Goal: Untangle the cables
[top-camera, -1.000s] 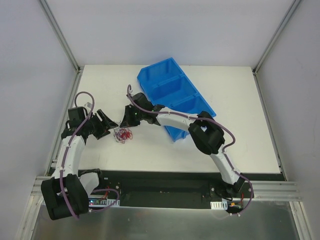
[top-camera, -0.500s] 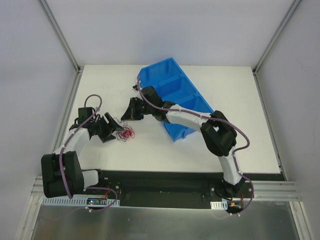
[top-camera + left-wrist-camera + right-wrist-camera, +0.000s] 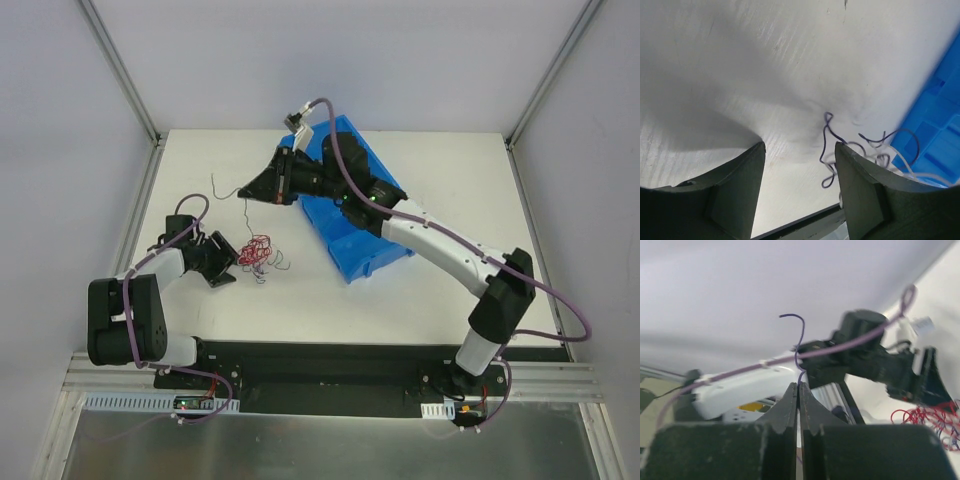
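The red cable (image 3: 258, 252) lies as a curly bundle on the white table, with thin dark and white strands trailing from it. My right gripper (image 3: 249, 191) is raised above the table, behind the bundle, and is shut on the dark cable (image 3: 245, 212), which hangs down from it. In the right wrist view the gripper (image 3: 799, 386) pinches that dark cable (image 3: 801, 335), and the red bundle (image 3: 926, 418) shows at lower right. My left gripper (image 3: 229, 257) is open and low, just left of the bundle. In the left wrist view the gripper (image 3: 799, 150) is empty, with a dark cable (image 3: 827, 144) and a white cable (image 3: 874, 154) beside its right finger.
A blue three-compartment bin (image 3: 352, 205) stands at the back middle of the table, under my right forearm; it also shows in the left wrist view (image 3: 936, 131). Grey walls with metal frame posts (image 3: 122, 72) surround the table.
My right gripper rose and moved back from the bundle, pulling the dark cable up and out. My left gripper shifted slightly right and stays open beside the bundle, which spread a little.
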